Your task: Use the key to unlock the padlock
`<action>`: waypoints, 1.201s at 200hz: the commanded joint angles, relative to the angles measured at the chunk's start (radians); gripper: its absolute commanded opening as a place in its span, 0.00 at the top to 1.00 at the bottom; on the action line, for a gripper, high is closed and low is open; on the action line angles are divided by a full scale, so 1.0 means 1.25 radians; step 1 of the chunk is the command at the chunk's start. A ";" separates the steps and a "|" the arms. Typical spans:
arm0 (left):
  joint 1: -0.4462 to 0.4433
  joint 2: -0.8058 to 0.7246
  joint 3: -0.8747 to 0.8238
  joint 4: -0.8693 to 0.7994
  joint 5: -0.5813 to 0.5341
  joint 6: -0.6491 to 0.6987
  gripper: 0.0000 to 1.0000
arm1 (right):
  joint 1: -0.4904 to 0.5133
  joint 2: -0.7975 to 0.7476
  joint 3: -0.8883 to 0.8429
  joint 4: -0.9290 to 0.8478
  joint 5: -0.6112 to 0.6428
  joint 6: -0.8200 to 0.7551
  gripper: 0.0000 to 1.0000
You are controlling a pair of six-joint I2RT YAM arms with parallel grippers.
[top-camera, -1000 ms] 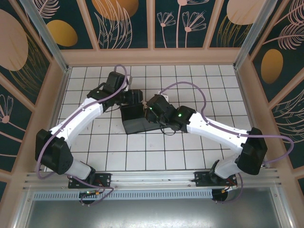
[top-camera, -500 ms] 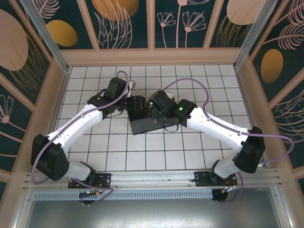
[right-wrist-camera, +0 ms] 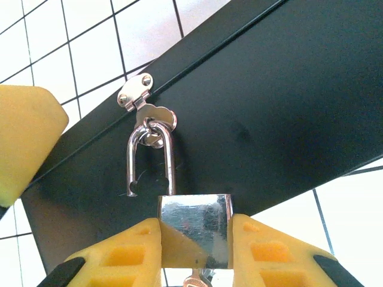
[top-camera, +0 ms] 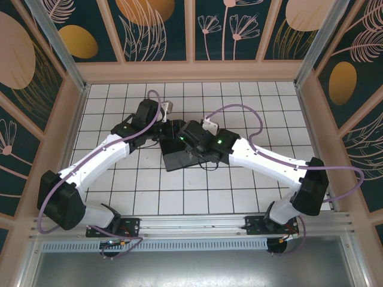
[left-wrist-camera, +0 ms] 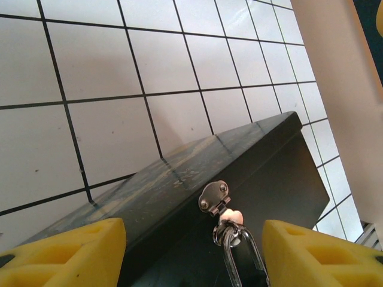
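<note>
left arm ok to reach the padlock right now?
Probably yes: the left gripper is open, facing the padlock on the hasp of the box, nothing between. The right gripper is shut on its body, so only the shackle looks free.

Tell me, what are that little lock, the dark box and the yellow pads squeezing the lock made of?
Padlock: polished metal, probably steel; its body reflects like a mirror. Box: matte black, perhaps painted wood or metal; the look leaves it open. Pads: dull yellow plastic or rubber, with moulded recesses.
</note>
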 commanded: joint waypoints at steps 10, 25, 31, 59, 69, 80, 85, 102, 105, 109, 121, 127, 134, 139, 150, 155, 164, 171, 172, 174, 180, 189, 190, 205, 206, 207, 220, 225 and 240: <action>-0.013 -0.036 -0.026 -0.039 0.041 -0.031 0.37 | -0.082 0.014 0.013 -0.016 0.078 -0.048 1.00; -0.006 -0.038 -0.018 -0.054 0.011 -0.014 0.36 | -0.141 -0.007 -0.034 0.033 0.041 -0.111 1.00; 0.004 -0.035 -0.014 -0.059 0.008 -0.007 0.36 | -0.155 -0.013 -0.046 0.047 0.039 -0.135 1.00; 0.061 -0.017 -0.006 -0.036 0.040 0.011 0.35 | -0.211 -0.015 -0.071 0.109 0.010 -0.224 1.00; 0.066 -0.004 -0.001 -0.011 0.044 0.029 0.35 | -0.228 -0.011 -0.066 0.121 -0.001 -0.246 1.00; 0.068 0.022 0.018 -0.002 0.022 0.054 0.35 | -0.244 -0.011 -0.064 0.133 -0.014 -0.265 1.00; 0.070 0.039 0.035 -0.010 0.009 0.072 0.36 | -0.247 -0.014 -0.064 0.140 -0.017 -0.273 1.00; 0.081 0.084 0.093 -0.001 -0.027 0.112 0.35 | -0.258 -0.026 -0.063 0.148 -0.041 -0.306 1.00; 0.083 0.091 0.104 0.007 -0.025 0.119 0.35 | -0.261 -0.030 -0.065 0.150 -0.049 -0.316 1.00; 0.084 0.102 0.116 0.021 -0.019 0.129 0.34 | -0.265 -0.034 -0.067 0.154 -0.065 -0.328 1.00; 0.085 0.143 0.156 0.058 -0.040 0.138 0.33 | -0.278 -0.046 -0.066 0.155 -0.111 -0.355 1.00; 0.085 0.166 0.171 0.081 -0.037 0.140 0.33 | -0.282 -0.052 -0.062 0.148 -0.125 -0.363 1.00; 0.085 0.196 0.193 0.102 -0.029 0.139 0.33 | -0.284 -0.056 -0.054 0.137 -0.132 -0.366 1.00; 0.086 0.216 0.206 0.118 -0.024 0.135 0.33 | -0.287 -0.057 -0.047 0.126 -0.124 -0.360 1.00; 0.085 0.257 0.222 0.173 0.024 0.128 0.33 | -0.286 -0.058 -0.037 0.101 -0.115 -0.346 1.00; 0.085 0.280 0.221 0.203 0.048 0.118 0.34 | -0.285 -0.058 -0.036 0.096 -0.116 -0.339 1.00; 0.085 0.309 0.222 0.247 0.089 0.103 0.34 | -0.283 -0.059 -0.045 0.102 -0.116 -0.319 1.00; 0.085 0.327 0.228 0.265 0.110 0.100 0.35 | -0.281 -0.060 -0.059 0.114 -0.115 -0.304 1.00; 0.084 0.329 0.228 0.267 0.112 0.100 0.36 | -0.281 -0.060 -0.061 0.117 -0.115 -0.302 1.00; 0.084 0.333 0.229 0.270 0.114 0.100 0.36 | -0.281 -0.060 -0.066 0.121 -0.115 -0.296 1.00; 0.084 0.341 0.232 0.271 0.120 0.102 0.36 | -0.281 -0.060 -0.080 0.136 -0.114 -0.282 1.00; 0.083 0.341 0.231 0.270 0.141 0.110 0.37 | -0.281 -0.054 -0.088 0.141 -0.110 -0.258 1.00; 0.082 0.341 0.230 0.271 0.144 0.110 0.37 | -0.281 -0.052 -0.088 0.142 -0.110 -0.256 1.00; 0.071 0.321 0.218 0.272 0.166 0.112 0.37 | -0.272 -0.049 -0.103 0.158 -0.093 -0.221 1.00; 0.070 0.320 0.218 0.270 0.168 0.113 0.37 | -0.271 -0.049 -0.104 0.159 -0.091 -0.218 1.00; 0.068 0.319 0.218 0.269 0.170 0.113 0.37 | -0.271 -0.050 -0.105 0.161 -0.091 -0.214 1.00; 0.049 0.308 0.214 0.241 0.184 0.114 0.37 | -0.260 -0.059 -0.121 0.183 -0.075 -0.172 1.00; 0.041 0.298 0.199 0.247 0.195 0.110 0.37 | -0.254 -0.060 -0.125 0.187 -0.064 -0.159 1.00; 0.023 0.267 0.151 0.275 0.218 0.081 0.37 | -0.239 -0.060 -0.124 0.181 -0.023 -0.120 1.00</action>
